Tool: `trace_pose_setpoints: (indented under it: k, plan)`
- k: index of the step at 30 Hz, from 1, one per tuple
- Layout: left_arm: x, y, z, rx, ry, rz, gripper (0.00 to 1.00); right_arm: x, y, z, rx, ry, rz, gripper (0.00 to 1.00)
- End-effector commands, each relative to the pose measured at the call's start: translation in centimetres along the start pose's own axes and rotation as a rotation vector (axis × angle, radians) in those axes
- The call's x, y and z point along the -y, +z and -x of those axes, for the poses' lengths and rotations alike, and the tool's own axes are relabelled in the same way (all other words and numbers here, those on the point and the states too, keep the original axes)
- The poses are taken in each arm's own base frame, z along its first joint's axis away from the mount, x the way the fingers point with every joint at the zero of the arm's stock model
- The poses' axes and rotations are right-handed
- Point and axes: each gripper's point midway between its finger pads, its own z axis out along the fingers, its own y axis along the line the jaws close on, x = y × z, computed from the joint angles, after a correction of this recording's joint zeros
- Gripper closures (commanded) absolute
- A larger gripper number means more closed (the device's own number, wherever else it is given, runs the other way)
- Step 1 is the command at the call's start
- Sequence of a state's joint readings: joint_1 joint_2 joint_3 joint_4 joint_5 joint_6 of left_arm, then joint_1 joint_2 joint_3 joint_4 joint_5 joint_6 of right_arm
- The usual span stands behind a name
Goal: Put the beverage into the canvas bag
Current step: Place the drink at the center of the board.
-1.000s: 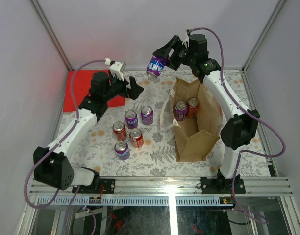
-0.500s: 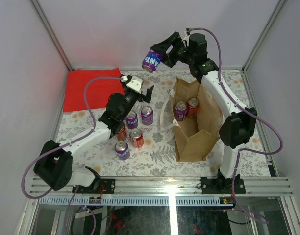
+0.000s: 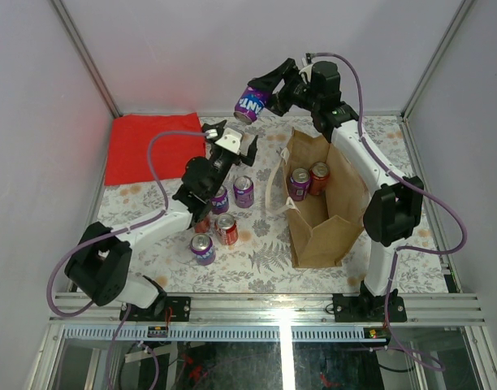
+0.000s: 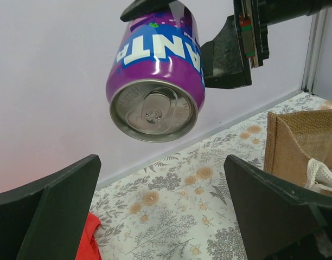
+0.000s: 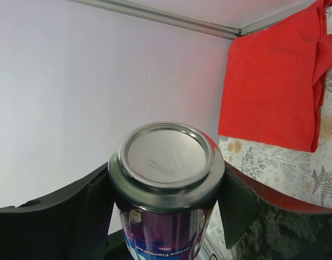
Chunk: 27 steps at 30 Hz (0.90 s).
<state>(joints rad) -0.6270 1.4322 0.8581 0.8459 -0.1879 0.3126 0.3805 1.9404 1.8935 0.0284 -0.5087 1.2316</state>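
Two cans [image 3: 300,184] sit inside your canvas bag [image 3: 350,193], your right gripper [image 5: 166,197] pinches a purple Fanta can [image 4: 155,70] aloft beyond the bag's far-left corner, your left gripper [image 4: 160,179] is empty, fingers spread wide, five loose cans [image 3: 226,229] on the table [image 3: 265,253].

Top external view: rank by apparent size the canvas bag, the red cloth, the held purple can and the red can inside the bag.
1. canvas bag
2. red cloth
3. purple can: it hangs raised, nearer the camera
4. red can in the bag
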Motion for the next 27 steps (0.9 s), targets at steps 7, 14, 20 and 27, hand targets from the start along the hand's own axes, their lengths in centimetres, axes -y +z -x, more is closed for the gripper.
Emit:
trace_pose_setpoints:
  k: [7,14,20,27]
  plan:
    - [-0.1,2.2,4.5,0.133,-0.091,0.016,0.06,-7.1,-2.5,0.3,0.008,-0.093,0.195,1.00]
    - [0.1,2.6,5.0,0.126,-0.104,-0.026,0.10,-6.7,-2.6,0.1,0.006,-0.101,0.184,1.00]
    - [-0.3,3.2,4.2,0.109,-0.103,-0.026,0.15,-7.0,-2.8,0.0,0.002,-0.104,0.199,1.00]
    - [-0.1,3.9,3.2,0.094,-0.096,-0.044,0.18,-7.1,-3.0,-0.2,0.004,-0.105,0.204,1.00]
